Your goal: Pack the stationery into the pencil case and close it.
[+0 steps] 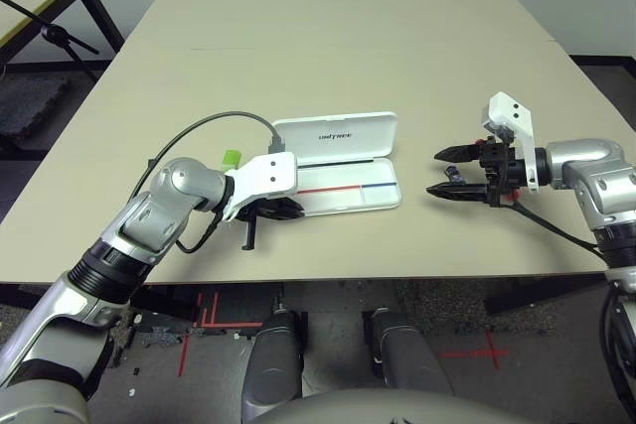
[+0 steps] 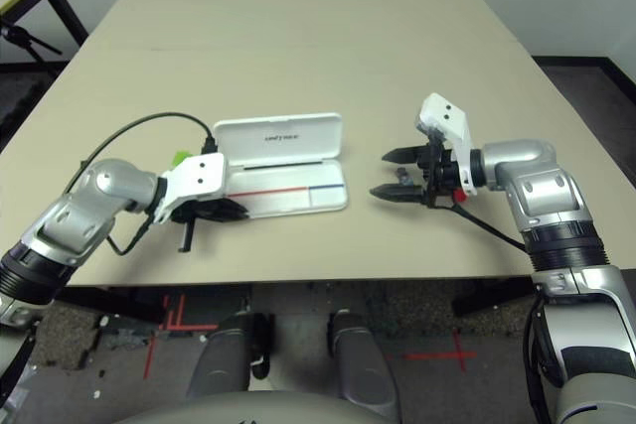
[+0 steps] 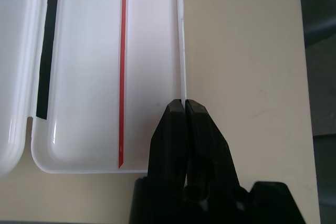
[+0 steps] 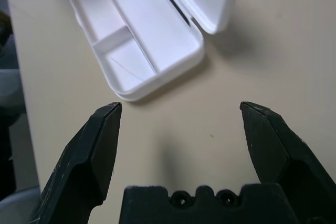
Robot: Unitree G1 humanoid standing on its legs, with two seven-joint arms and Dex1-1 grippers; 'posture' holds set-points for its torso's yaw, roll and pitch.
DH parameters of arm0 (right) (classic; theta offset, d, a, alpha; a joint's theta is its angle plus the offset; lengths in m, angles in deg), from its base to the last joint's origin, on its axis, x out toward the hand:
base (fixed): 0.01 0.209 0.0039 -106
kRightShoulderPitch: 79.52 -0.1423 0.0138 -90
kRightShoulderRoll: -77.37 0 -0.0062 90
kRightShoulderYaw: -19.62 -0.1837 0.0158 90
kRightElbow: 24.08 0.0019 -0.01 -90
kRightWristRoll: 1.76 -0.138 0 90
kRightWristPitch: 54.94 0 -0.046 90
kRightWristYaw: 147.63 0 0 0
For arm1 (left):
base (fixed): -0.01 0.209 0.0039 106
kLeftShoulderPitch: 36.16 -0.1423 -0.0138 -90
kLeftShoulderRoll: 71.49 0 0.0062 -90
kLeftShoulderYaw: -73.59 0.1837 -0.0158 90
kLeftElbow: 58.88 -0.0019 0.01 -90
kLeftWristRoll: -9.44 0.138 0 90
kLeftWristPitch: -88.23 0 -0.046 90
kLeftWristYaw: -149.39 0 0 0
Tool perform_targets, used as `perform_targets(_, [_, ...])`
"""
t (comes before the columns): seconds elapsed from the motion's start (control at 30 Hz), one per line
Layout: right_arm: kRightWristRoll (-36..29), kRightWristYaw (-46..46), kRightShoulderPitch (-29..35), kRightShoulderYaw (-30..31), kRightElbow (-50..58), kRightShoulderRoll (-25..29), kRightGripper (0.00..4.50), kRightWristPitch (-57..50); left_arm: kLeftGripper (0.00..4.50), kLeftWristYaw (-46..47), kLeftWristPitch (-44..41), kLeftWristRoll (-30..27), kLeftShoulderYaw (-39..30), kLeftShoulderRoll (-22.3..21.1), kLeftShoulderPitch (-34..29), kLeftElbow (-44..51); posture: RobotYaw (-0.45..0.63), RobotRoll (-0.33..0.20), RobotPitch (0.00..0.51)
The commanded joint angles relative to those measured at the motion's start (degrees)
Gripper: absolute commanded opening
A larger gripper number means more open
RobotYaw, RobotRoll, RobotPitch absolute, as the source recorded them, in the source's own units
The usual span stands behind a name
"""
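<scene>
Stationery and the pencil case lie on the beige table between the two arms, but the closest work is at the left gripper: its two black fingers are pressed together on the thin near wall of the case's tray, close to the tray's left end. The left wrist view shows the tray's white floor with a red stripe running along it and nothing lying in the compartment beside the fingers. The case lies open, its lid folded back flat on the far side with a small dark logo showing, and the tray on the near side carries a red-and-blue stripe. Just behind the left wrist, a lime-green highlighter peeks out on the table, partly hidden by the white wrist housing. To the right of the case, well apart from it, the right gripper hovers low over the table with its fingers spread wide and nothing between them, pointing toward the case's right end. A tiny dark block sits on the table near those fingertips, and a bit of red shows behind the gripper, too hidden to tell what it is.
</scene>
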Motion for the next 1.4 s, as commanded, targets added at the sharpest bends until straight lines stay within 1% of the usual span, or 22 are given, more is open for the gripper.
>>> perform_targets(0.03, [-0.5,0.6,0.0,1.6,1.4,-0.2,4.5,-0.9,0.01,-0.7,1.1,1.1,-0.3,0.0,-0.8,-0.8,0.02,0.0,0.11])
perform_targets(0.5, [0.0,0.8,0.1,3.2,0.9,0.1,4.5,-0.9,0.01,-1.2,0.6,1.9,-0.4,-0.4,-2.2,-0.8,0.02,0.0,0.109])
perform_targets(0.63, [0.4,0.3,0.1,3.4,0.7,0.0,4.5,-0.5,0.01,-0.8,-0.7,2.1,-0.4,-0.3,-2.4,-0.4,0.02,0.0,0.108])
perform_targets(0.77, [0.9,-0.1,0.2,3.6,0.6,0.0,4.5,-0.2,1.07,-0.7,-1.7,1.5,-0.9,-0.1,-2.6,0.7,0.02,0.0,0.109])
perform_targets(0.9, [1.3,-0.2,0.3,3.6,0.3,0.3,4.5,-0.1,2.62,-0.6,-3.0,0.3,-2.4,-0.3,-3.2,2.9,0.02,0.0,0.114])
perform_targets(1.03, [2.5,-0.4,0.4,4.1,-0.7,1.1,4.5,0.6,4.15,-0.9,-4.8,-1.5,-5.6,-1.8,-4.2,6.3,0.02,0.0,0.116])
perform_targets(1.07, [2.6,-0.3,0.4,4.1,-0.9,1.2,4.5,0.7,4.46,-1.0,-5.5,-2.3,-6.5,-2.1,-4.5,7.4,0.02,0.0,0.117])
perform_targets(1.23, [2.0,-0.2,-0.1,3.1,-1.5,1.5,4.5,1.1,4.46,0.0,-10.3,-8.9,-13.8,-2.7,-4.7,12.8,0.02,0.0,0.115])
perform_targets(1.4, [1.0,-0.3,-0.3,2.1,-1.1,1.7,4.5,0.8,4.46,0.8,-13.6,-12.7,-18.1,-3.8,-4.1,15.7,0.02,0.0,0.114])
